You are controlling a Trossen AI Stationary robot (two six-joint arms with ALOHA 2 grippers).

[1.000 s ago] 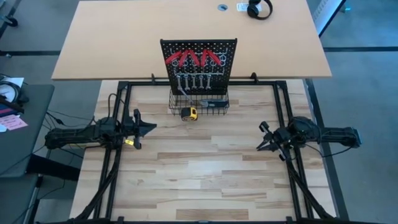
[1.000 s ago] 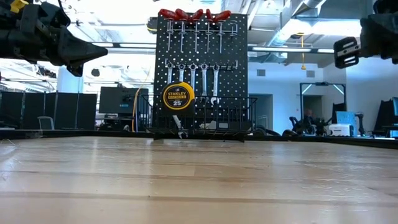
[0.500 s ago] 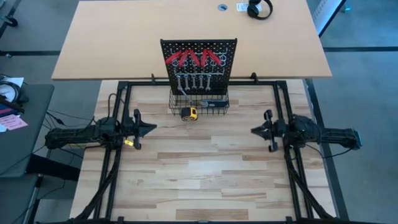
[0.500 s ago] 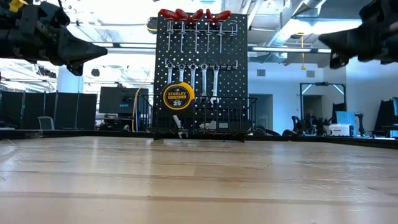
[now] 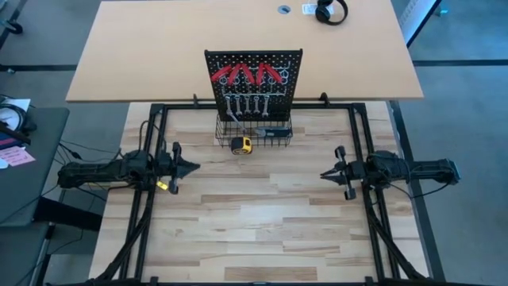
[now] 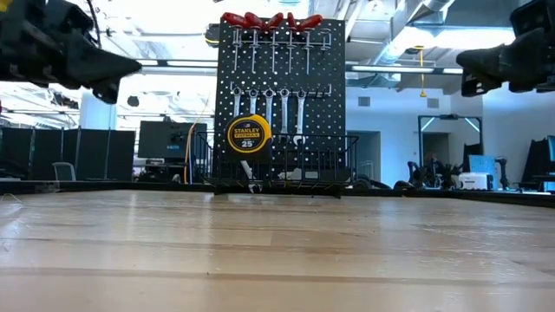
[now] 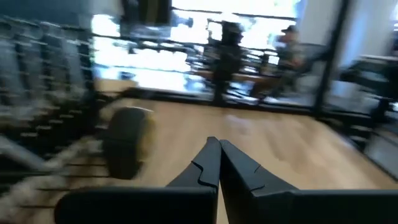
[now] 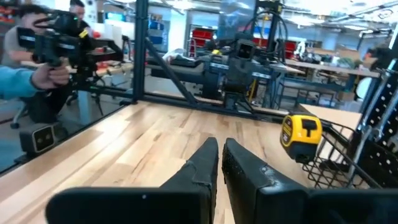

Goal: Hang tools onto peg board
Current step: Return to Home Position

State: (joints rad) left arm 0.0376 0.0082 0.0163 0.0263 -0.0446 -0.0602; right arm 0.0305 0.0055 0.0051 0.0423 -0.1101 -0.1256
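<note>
The black peg board [image 5: 254, 78] stands upright at the table's far edge. Red-handled screwdrivers [image 5: 248, 75] hang shaft down in its top rack, and silver wrenches [image 6: 269, 108] hang by their ring ends in the row below. A black wire basket [image 5: 255, 133] sits at the board's base. My left gripper [image 5: 193, 167] hovers shut above the table's left side, pointing right. My right gripper [image 5: 324, 173] hovers shut above the right side, pointing left. Neither holds anything.
A yellow tape measure [image 5: 241, 144] hangs on the basket's front wall, also seen in the right wrist view [image 8: 298, 134]. Bare wooden table [image 5: 254, 214] lies between the arms. A person's arm [image 8: 25, 78] and lab equipment show beyond the table.
My right gripper swung from pointing toward the near-left to pointing level at the table's left, and rolled about its axis. My left gripper shifted slightly and its wrist view is blurred by motion. The tools and peg board stayed still.
</note>
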